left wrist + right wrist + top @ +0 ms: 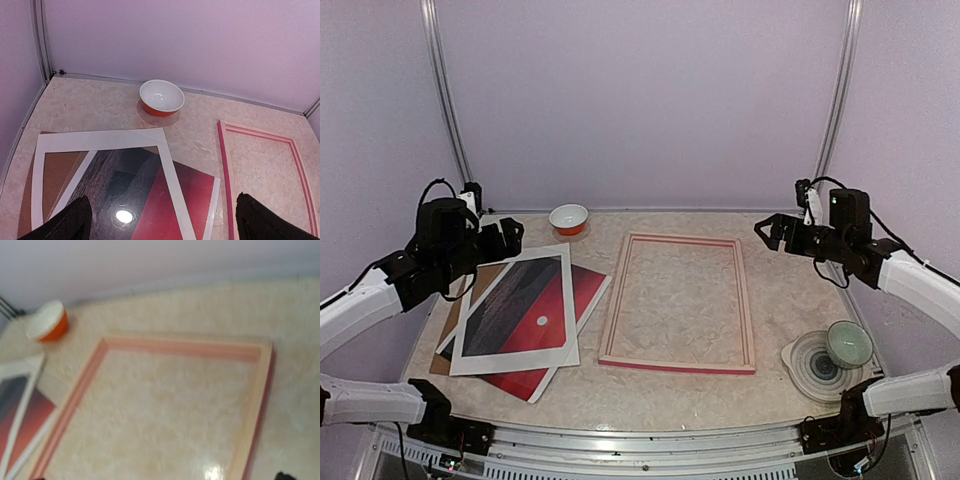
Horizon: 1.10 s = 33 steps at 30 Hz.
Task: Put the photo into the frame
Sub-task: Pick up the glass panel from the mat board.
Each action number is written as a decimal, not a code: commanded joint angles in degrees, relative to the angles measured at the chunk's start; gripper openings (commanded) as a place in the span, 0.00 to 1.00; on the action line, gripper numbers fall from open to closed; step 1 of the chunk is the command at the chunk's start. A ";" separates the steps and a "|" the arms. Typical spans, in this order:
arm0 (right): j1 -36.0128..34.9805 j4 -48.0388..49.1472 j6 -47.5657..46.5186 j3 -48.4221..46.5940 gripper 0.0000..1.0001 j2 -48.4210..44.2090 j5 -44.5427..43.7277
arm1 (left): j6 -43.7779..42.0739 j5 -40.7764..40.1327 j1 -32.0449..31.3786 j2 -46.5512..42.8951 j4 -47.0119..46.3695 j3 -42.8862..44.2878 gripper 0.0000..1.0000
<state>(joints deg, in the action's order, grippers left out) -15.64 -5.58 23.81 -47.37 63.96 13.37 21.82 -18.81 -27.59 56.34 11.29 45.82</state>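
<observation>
The photo (535, 300) lies flat on the left of the table, its red sky and dark water showing through a white mat (515, 365) that rests askew on top. The pink frame (616, 300) lies flat at mid-table, with only bare table inside it. My left gripper (505, 238) hovers open above the far end of the photo (150, 205); its dark fingertips (70, 225) stand wide apart with nothing between them. My right gripper (770, 232) hangs open above the table off the frame's far right corner (262, 347). Only one dark fingertip (285, 476) shows in its wrist view.
An orange bowl (569, 218) with a white inside stands at the back, left of the frame. A green cup (849, 343) sits on a grey ringed plate (810, 365) at the front right. A brown backing board (455, 320) lies under the mat and photo.
</observation>
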 commanded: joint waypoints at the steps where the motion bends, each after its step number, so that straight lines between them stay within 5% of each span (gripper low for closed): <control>1: -0.80 -8.04 1.14 -4.56 0.99 6.91 1.89 | 3.97 -4.28 -1.87 4.48 1.47 2.22 0.99; 16: -17.76 -6.18 4.68 -15.60 0.99 22.16 0.34 | 11.96 -6.59 -6.51 13.01 -1.08 -2.64 0.99; 33: -37.54 -9.18 13.88 -47.16 0.99 51.10 -0.14 | 16.94 4.25 2.68 12.71 -10.85 -14.09 0.99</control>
<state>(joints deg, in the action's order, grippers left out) -51.33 -12.82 34.63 -89.14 110.15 12.62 37.65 -17.58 -26.92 69.41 3.60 34.13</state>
